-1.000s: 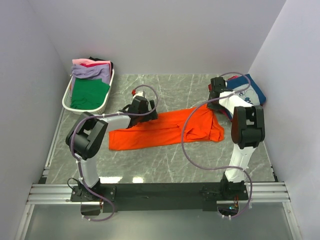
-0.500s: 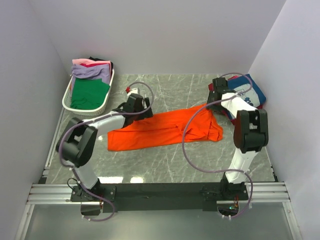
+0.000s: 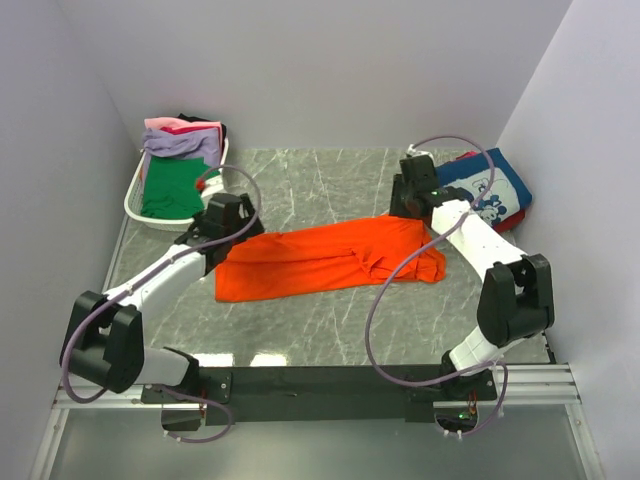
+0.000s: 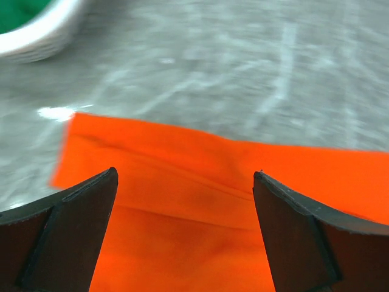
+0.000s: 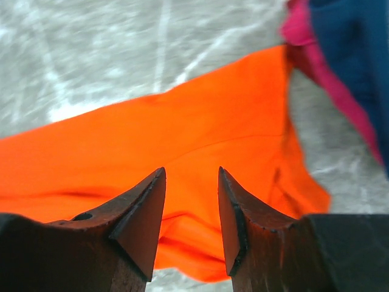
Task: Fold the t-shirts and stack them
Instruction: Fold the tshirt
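Nearest me, the orange t-shirt (image 3: 320, 262) lies folded into a long, rumpled strip across the middle of the surface (image 3: 330, 330), its long side running left to right. My left claw (image 4: 185, 175) hangs over its left end, jaws wide apart and empty. My right claw (image 5: 191, 171) hovers over its right end, jaws partly apart, gripping nothing. Farther back, the white basket (image 3: 133, 198) at far left holds a pile of t-shirts (image 3: 182, 150), and a navy printed tee (image 3: 492, 190) lies at far right.
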